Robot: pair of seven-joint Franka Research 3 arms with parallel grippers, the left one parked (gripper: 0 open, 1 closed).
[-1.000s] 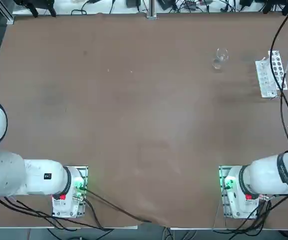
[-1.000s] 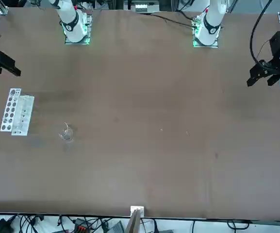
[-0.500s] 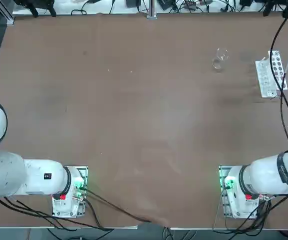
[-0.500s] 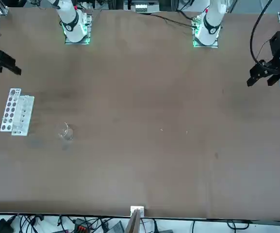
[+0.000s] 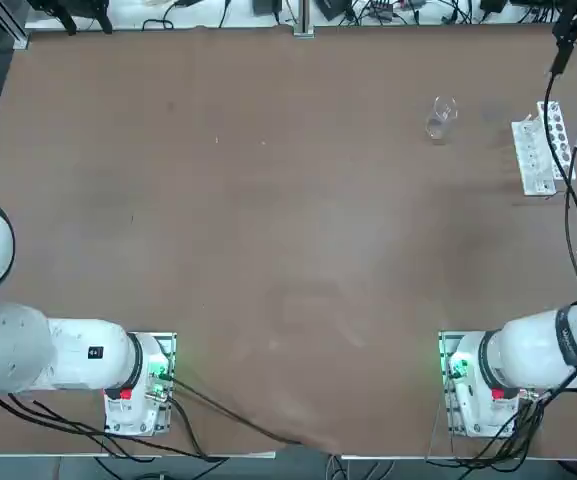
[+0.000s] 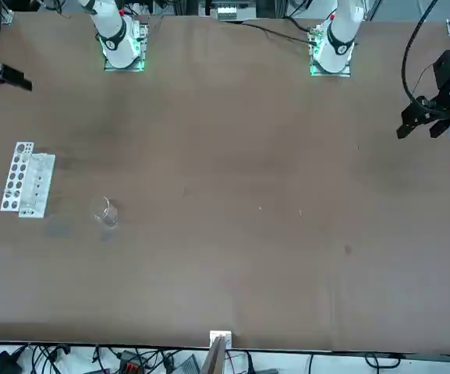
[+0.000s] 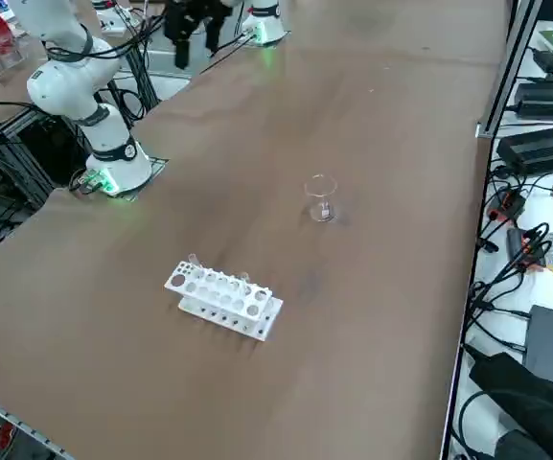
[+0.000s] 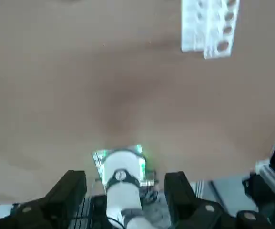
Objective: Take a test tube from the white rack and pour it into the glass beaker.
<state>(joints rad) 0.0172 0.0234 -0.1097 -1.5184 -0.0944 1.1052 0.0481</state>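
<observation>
I've got the R black two-finger gripper (image 8: 127,177) up in the air, fingers wide apart, nothing btwn them. Below it, well apart, is the white rect. rack w/ round holes (image 7: 220,293); the clear, colourless, round-topped test tube (image 7: 194,259) pokes out near one end. Prob. glass: light, stiff, slippery, fragile, so I'd pinch the exposed upper part gently, fingers either side, & lift straight. Contents: can't tell. Clear round-rimmed glass beaker (image 7: 321,198) stands apart from rack.
</observation>
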